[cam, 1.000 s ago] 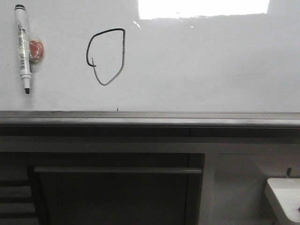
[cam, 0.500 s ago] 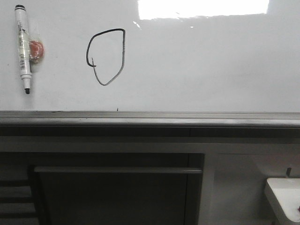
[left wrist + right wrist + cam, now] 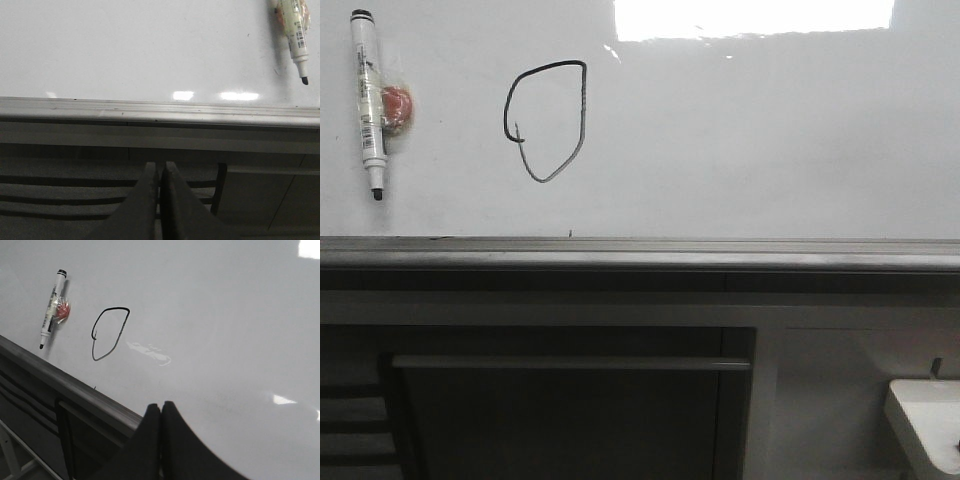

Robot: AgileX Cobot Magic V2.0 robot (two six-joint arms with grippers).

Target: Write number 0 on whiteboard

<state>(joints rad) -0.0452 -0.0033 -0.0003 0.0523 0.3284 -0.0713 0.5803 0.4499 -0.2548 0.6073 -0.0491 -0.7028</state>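
The whiteboard point(image 3: 750, 140) fills the upper front view, with a bright light patch at its top and a grey ledge point(image 3: 640, 252) below. The number 0 point(image 3: 547, 120), a lopsided black loop, is drawn on it left of centre; it also shows in the right wrist view point(image 3: 109, 333). A white marker point(image 3: 368, 100) with a black tip hangs on the board at far left, a red blob point(image 3: 397, 106) beside it. My left gripper point(image 3: 160, 166) is shut and empty, below the ledge. My right gripper point(image 3: 161, 405) is shut and empty, off the board. Neither gripper shows in the front view.
Below the ledge is a dark frame with a horizontal bar point(image 3: 570, 364). A white boxy object point(image 3: 925, 425) sits at the lower right. The marker also shows in the left wrist view point(image 3: 295, 35) and in the right wrist view point(image 3: 51, 307).
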